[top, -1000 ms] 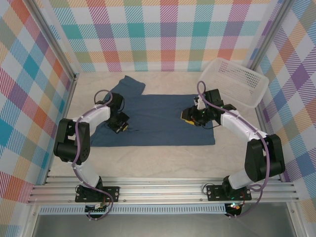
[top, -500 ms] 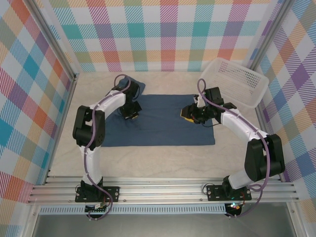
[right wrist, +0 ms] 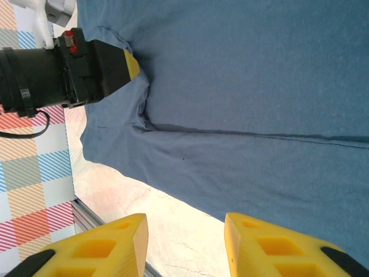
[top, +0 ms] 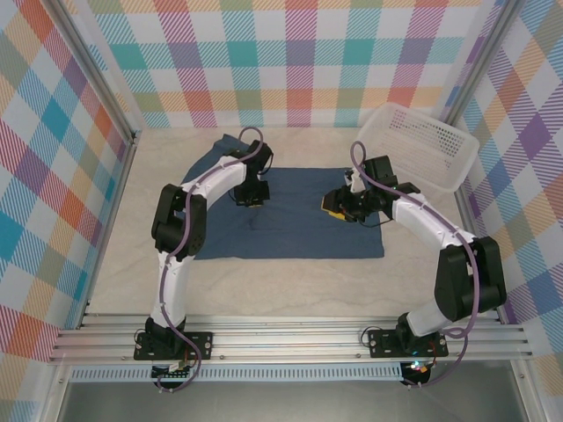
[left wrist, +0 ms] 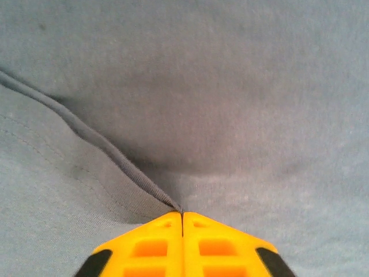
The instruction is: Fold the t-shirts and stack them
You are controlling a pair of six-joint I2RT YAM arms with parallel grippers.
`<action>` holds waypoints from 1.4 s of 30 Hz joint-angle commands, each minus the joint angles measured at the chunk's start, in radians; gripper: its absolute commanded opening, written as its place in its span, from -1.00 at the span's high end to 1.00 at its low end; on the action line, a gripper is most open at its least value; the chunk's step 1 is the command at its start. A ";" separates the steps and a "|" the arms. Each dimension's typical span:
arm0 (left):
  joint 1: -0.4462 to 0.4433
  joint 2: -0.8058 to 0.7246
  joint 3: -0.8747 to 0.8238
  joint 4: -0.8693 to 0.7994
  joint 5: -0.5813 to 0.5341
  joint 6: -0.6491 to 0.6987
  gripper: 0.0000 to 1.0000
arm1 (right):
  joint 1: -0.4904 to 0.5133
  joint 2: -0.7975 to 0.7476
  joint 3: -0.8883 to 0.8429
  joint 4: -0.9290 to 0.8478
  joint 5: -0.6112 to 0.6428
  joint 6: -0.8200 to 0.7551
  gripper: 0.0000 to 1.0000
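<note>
Side fold on the t-shirt (top: 303, 224), with its edge pinched by the left gripper (left wrist: 182, 214).
The shirt lies spread on the table (top: 290, 281) between the arms, near the white basket (top: 422, 145). The left jaws are clamped tight on a raised edge of cloth above the shirt's body, probably to lay that side inward. The right gripper (right wrist: 184, 225) hovers over the other side, partly open and holding nothing, likely ready to steady it.

The dark blue t-shirt (top: 299, 224) is soft, matt knit cloth with a stitched hem. The basket (top: 422, 141) is white mesh plastic. The frame rails (top: 290, 338) are ribbed, dull-shining metal.
</note>
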 commanded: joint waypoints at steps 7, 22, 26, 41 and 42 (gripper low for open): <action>0.004 -0.125 -0.016 -0.028 -0.147 -0.044 -0.11 | 0.006 0.029 0.023 -0.006 -0.033 0.008 0.22; 0.493 -0.397 -0.503 0.035 0.180 -0.299 0.34 | -0.021 0.050 -0.100 -0.004 0.150 0.085 0.35; 0.486 -0.336 -0.506 0.073 0.202 -0.351 0.34 | -0.066 0.076 -0.120 -0.055 0.220 0.119 0.36; 0.478 -0.382 -0.797 0.098 -0.067 -0.423 0.35 | -0.035 0.236 -0.109 -0.263 0.381 0.121 0.32; 0.478 -0.401 -0.824 0.101 -0.076 -0.434 0.34 | -0.023 0.235 -0.118 -0.277 0.385 0.128 0.32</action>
